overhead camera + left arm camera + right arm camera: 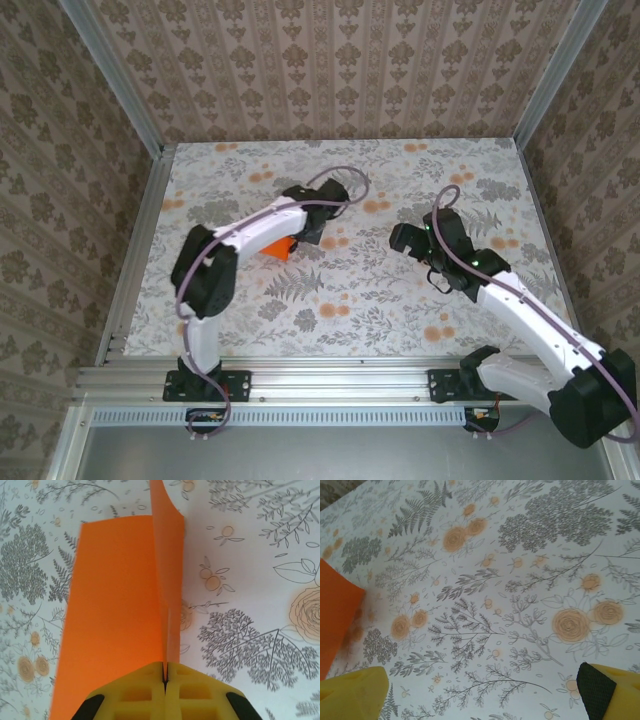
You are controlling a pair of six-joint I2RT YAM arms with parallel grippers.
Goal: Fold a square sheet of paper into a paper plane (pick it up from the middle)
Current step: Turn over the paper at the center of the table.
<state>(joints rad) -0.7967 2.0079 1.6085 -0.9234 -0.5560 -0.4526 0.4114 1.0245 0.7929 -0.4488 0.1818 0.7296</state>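
Pinching folded orange paper (pixel 115 610), left hand (pixel 165 675) clamped, right hand (pixel 480 692) spread wide

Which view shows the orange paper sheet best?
Left wrist: the orange paper sheet is large and close, its raised fold pinched in the shut left gripper. Top external: a small patch beside the left arm. Right wrist: one corner at the frame edge.

The square sheet of paper (pixel 115 620) is thin, smooth, matt orange paper. The left gripper (pixel 165 675) and right gripper (pixel 480 695) are matt yellow plastic, the right one with a dark, rough pad (pixel 595 686). The table (pixel 400 290) has a matt printed covering, and its frame (pixel 330 378) is dull silver metal.
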